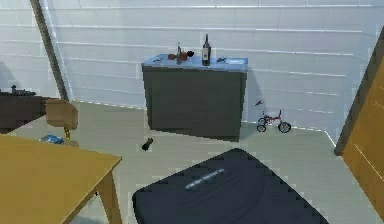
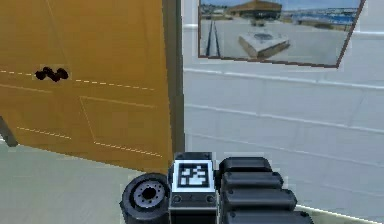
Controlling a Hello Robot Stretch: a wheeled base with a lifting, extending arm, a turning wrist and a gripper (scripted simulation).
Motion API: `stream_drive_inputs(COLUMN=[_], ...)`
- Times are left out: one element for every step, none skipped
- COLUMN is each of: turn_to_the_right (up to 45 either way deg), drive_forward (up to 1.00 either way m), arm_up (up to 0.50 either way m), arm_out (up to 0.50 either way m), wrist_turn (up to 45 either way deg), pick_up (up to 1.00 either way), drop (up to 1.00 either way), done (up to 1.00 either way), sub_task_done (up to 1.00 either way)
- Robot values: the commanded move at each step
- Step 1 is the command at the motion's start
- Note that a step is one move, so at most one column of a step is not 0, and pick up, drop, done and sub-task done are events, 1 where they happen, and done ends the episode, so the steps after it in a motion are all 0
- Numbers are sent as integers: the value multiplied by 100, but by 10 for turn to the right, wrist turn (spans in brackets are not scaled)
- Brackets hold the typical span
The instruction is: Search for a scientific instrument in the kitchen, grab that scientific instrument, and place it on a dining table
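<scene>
Small items point(image 1: 177, 55) are lying beside the bottle point(image 1: 206, 50) on the cabinet point(image 1: 195, 100) tabletop; which is the instrument cannot be told, risking a wrong grasp. A dark object point(image 1: 147, 144) is lying before the cabinet, obstructing approach. Pincer point(image 2: 148, 198): whether it is gripping anything cannot be told.

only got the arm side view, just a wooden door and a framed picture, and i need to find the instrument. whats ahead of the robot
Observer: A dark cabinet stands ahead in the forward view, with a dark bottle on its top.
Operator: anything else up there
Observer: Some small brown items sit left of the bottle, too small to name.
Operator: any table i could drop it on
Observer: A wooden table takes up the forward view's lower left corner, with a wooden chair beyond it.
</scene>
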Motion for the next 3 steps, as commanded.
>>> stream_drive_inputs(turn_to_the_right=[0, 120, 0], drive_forward=[5, 0, 50], arm_up=[0, 0, 0], arm_out=[0, 0, 0], wrist_turn=[0, 0, 0], pick_up=[0, 0, 0], drop=[0, 0, 0], done=[0, 0, 0], sub_task_done=[0, 0, 0])
